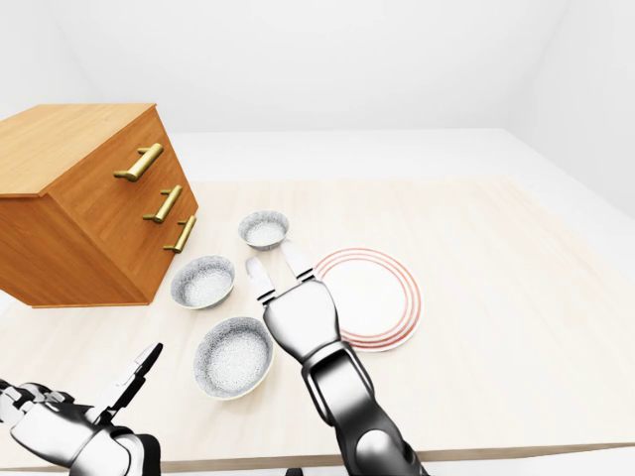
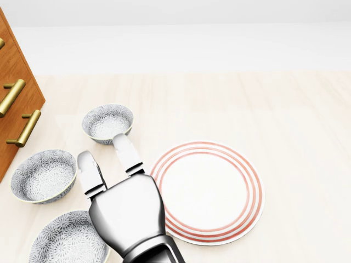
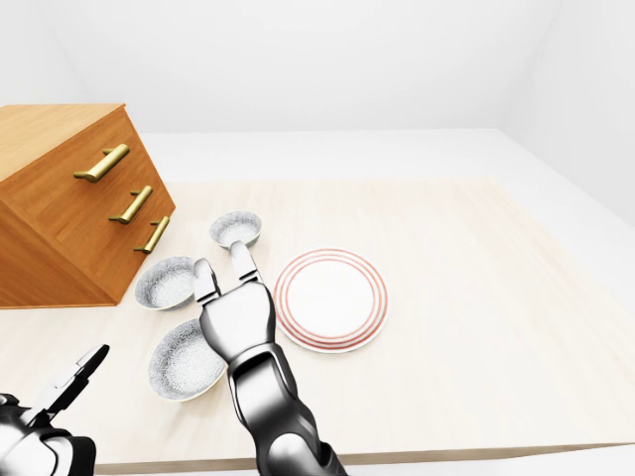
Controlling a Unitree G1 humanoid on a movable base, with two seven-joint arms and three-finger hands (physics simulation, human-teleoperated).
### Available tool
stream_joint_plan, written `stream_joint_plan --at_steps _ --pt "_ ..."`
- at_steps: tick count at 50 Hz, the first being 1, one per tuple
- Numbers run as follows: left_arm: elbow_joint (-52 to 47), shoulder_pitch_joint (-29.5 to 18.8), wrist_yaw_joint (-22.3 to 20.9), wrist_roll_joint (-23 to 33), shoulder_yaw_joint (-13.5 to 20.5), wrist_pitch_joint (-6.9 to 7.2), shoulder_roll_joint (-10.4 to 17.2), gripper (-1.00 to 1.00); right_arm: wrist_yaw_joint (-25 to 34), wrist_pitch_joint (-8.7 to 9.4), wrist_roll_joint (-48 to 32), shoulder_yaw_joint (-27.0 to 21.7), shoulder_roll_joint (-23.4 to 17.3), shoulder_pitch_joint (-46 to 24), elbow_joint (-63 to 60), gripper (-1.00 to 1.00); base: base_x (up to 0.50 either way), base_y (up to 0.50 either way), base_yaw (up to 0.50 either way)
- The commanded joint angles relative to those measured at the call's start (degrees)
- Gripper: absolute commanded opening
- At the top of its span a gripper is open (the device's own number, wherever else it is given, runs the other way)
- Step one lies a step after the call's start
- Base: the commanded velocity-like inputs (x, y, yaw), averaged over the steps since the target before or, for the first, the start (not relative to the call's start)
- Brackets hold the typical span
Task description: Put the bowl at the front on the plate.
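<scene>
Nothing is placed yet. The plate point(image 2: 214, 192) lies bare, and the bowl point(image 2: 66, 238) I take as my target, the lowest of three in the head view, sits on the bench point(image 2: 285, 109) just left of it. My right hand point(image 2: 129, 213) hangs over that bowl's right rim, fingers point(image 2: 90, 172) straight and spread, gripping nothing. My left hand point(image 1: 69, 436) is low in the left-eye view's corner, and I can't tell its grip. The bench is pale wood, with a wooden drawer chest point(image 1: 89, 198) at left and white walls around.

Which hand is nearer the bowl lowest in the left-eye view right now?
Right. The right hand hovers just right of the bowl, fingers open; the left hand sits apart in the view's bottom-left corner.
</scene>
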Motion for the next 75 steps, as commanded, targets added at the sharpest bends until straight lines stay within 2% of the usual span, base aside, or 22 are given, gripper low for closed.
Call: stream_joint_plan --at_steps 1,38,39,48,59,75 --pt "0.5 0.0 0.0 0.0 -0.2 0.00 0.1 1.00 -2.7 0.00 0.9 0.7 1.9 0.7 4.6 1.00 0.00 0.00 0.00" --pt "0.1 0.2 0.0 0.1 -0.1 0.00 -0.1 1.00 -4.0 0.00 3.3 -0.4 1.4 0.9 3.8 1.00 0.00 0.00 0.00" --pt "0.6 0.0 0.0 0.2 -0.2 0.00 0.0 1.00 -5.8 0.00 4.6 0.3 1.9 1.1 4.1 1.00 0.00 0.00 0.00" --pt "-1.6 0.7 0.0 -0.2 0.2 0.00 -0.4 1.00 -9.0 0.00 9.2 3.0 2.4 2.1 7.5 1.00 0.00 0.00 0.00" --pt "-2.6 0.9 0.0 -0.4 0.4 0.00 -0.6 1.00 -7.5 0.00 10.5 5.1 2.7 2.7 7.7 1.00 0.00 0.00 0.00" --pt "-0.1 0.1 0.0 -0.2 -0.1 0.00 -0.2 1.00 -10.2 0.00 15.7 5.9 3.0 3.1 12.1 1.00 0.00 0.00 0.00"
